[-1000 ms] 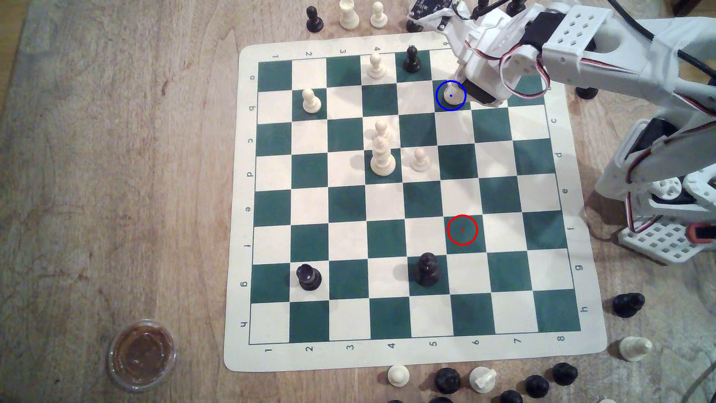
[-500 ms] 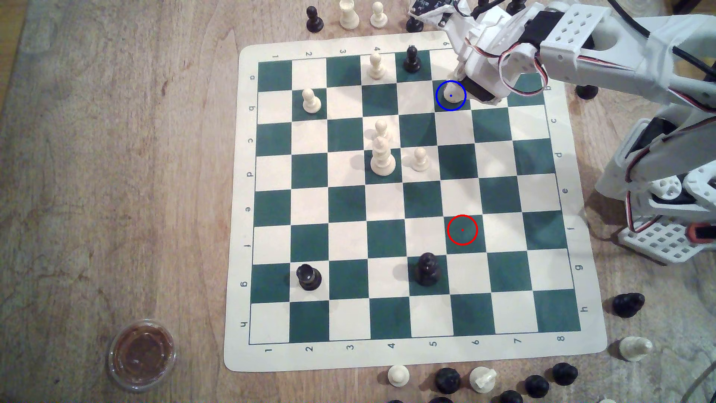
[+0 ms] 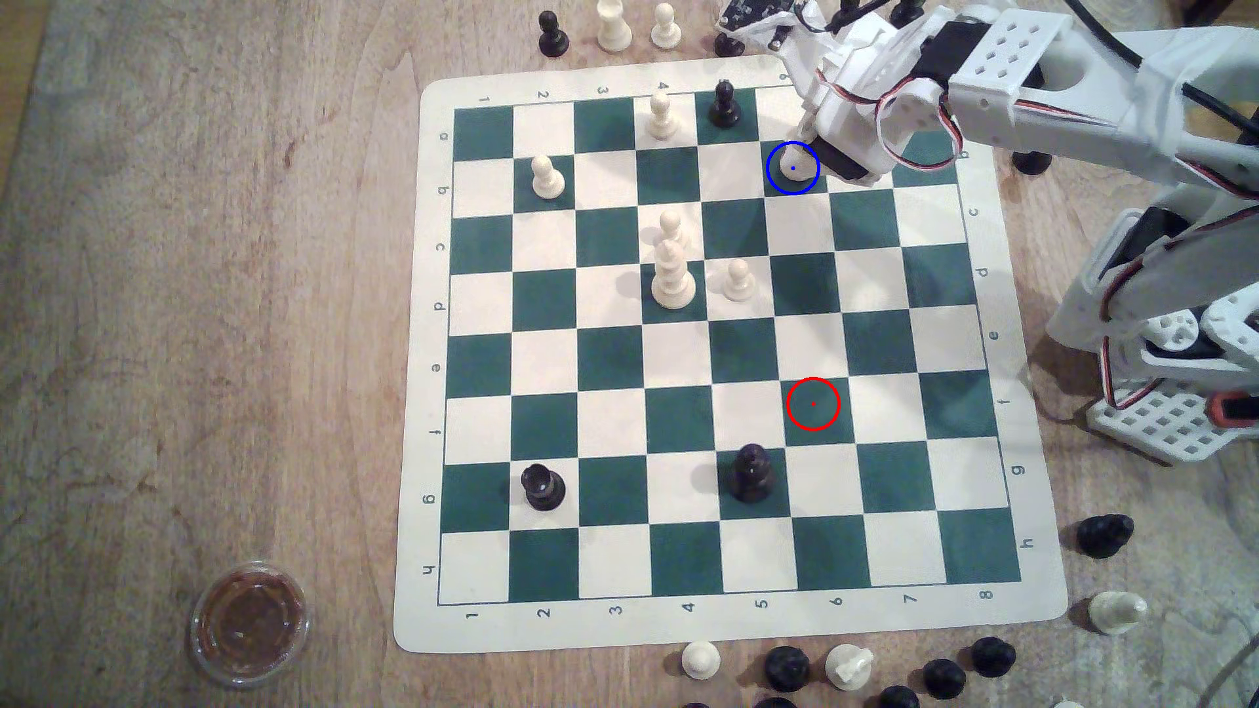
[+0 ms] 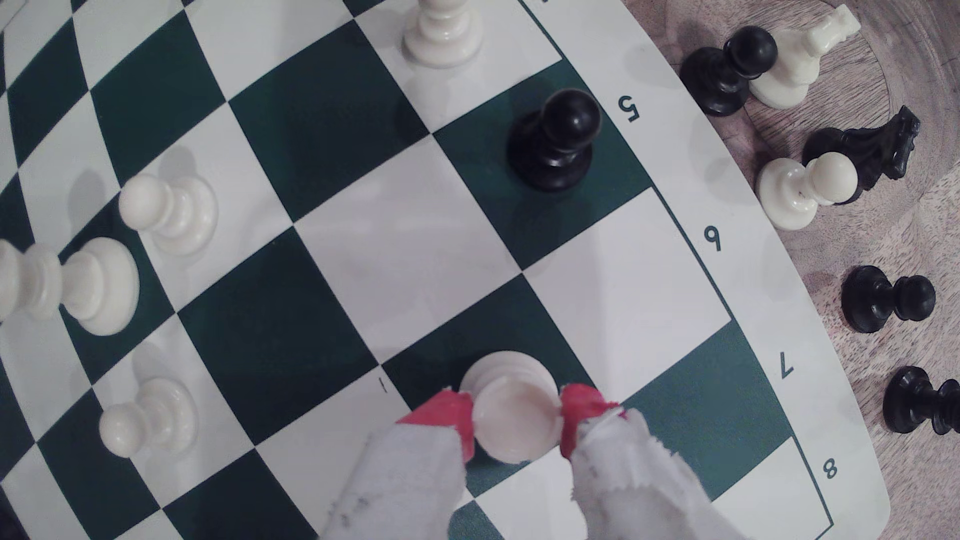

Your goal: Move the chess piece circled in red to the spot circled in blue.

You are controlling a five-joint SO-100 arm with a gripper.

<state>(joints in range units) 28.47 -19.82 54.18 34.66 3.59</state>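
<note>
The chess piece (image 3: 798,170), a short cream rook with a cup-shaped top (image 4: 511,413), stands on the spot (image 3: 772,185), the dark green square under the blue ring near the board's far right in the exterior view. My gripper (image 3: 807,158) reaches down over it from the exterior view's right. In the wrist view the gripper (image 4: 517,418) has its red-tipped fingers (image 4: 449,415) pressed against both sides of the rook's top, and the rook's base rests on the green square. The red-ringed green square (image 3: 813,404) holds no piece.
A black pawn (image 3: 723,105) and a cream pawn (image 3: 661,116) stand in the far row beside the rook. A tall cream piece (image 3: 673,276) and pawns occupy the board's middle. Loose pieces lie off the board's edges. A lidded sauce cup (image 3: 250,623) sits at the near left.
The arm's wrist has shifted very slightly. The rook stays inside the blue ring with the fingers still around it.
</note>
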